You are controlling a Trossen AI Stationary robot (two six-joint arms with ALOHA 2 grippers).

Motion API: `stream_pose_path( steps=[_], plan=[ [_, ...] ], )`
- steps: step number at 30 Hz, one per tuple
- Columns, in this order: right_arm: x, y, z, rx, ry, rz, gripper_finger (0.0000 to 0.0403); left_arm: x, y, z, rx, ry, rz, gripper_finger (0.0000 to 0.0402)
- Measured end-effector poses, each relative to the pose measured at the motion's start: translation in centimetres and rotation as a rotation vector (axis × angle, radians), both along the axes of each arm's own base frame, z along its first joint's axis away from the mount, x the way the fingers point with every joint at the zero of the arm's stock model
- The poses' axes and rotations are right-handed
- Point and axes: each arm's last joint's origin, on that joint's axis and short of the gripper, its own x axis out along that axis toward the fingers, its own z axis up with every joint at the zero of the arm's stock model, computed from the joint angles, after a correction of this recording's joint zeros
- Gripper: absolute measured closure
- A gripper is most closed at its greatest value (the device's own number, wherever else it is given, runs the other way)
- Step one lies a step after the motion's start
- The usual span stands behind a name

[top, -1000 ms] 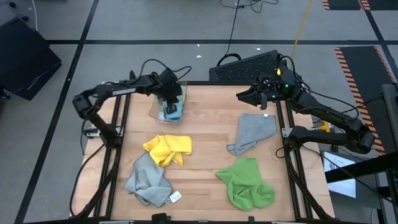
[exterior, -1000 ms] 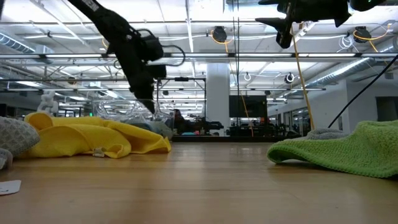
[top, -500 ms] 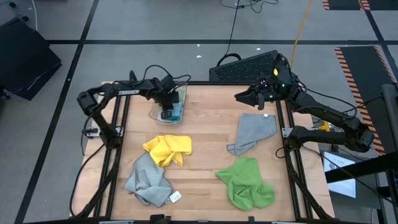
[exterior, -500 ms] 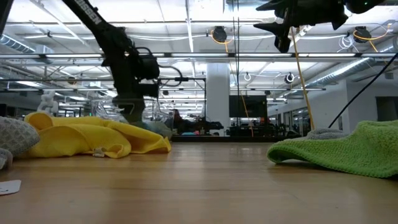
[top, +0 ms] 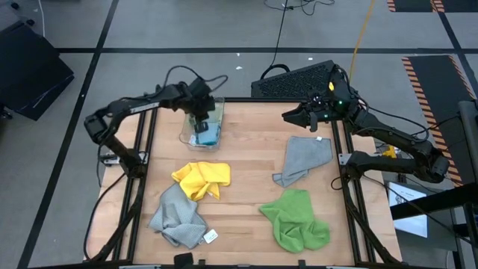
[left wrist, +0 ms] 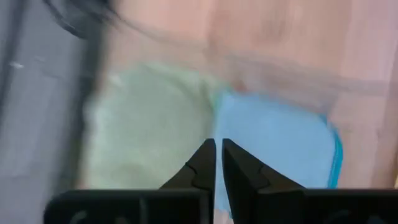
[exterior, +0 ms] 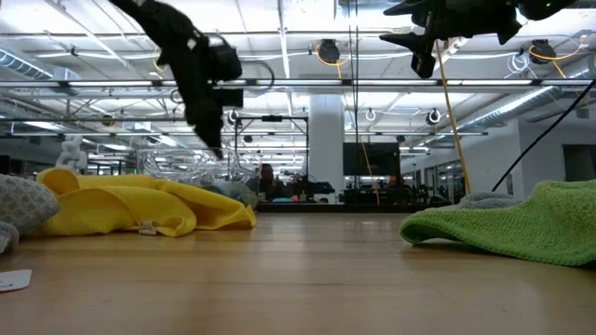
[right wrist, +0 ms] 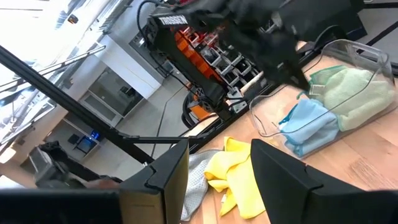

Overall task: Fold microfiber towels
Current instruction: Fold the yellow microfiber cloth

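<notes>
My left gripper (top: pixel 200 121) hangs shut and empty just above the clear bin (top: pixel 184 134) at the far left. In the bin lie a light blue towel (left wrist: pixel 280 143) and a pale green towel (left wrist: pixel 143 137), side by side. A yellow towel (top: pixel 202 179) and a crumpled grey towel (top: pixel 178 217) with a white tag lie at the near left. A second grey towel (top: pixel 306 158) lies at the right, and a bright green towel (top: pixel 295 220) at the near right. My right gripper (top: pixel 287 116) waits open, high over the far right, pointing level.
A black keyboard-like case (top: pixel 295 78) lies beyond the table's far edge. Bare wood shows in the table's middle between the towels. The table's dark frame rails run along the left and right edges.
My left gripper dipped toward the bin, then rose clear above it again, staying shut. The towels on the table have not moved.
</notes>
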Motion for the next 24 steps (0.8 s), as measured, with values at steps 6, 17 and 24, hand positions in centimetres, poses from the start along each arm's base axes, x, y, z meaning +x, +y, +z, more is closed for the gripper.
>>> stream_pose_path(
  steps=[6, 17, 24],
  plan=[
    [0.0, 0.0, -0.1, 0.052, 0.011, -0.005, 0.0239, -1.3, -1.1, 5.4, 0.001, -0.177, 0.195, 0.0371],
    [-0.7, 1.3, -0.7, 0.213, 0.120, -0.077, 0.0239, -1.3, -7.8, 9.8, -0.185, -0.402, 0.350, 0.0371],
    [-0.6, 3.6, -2.4, 0.244, 0.321, -0.105, 0.0239, 0.1, -14.6, 10.1, -0.323, -0.392, 0.314, 0.0371]
  ],
)
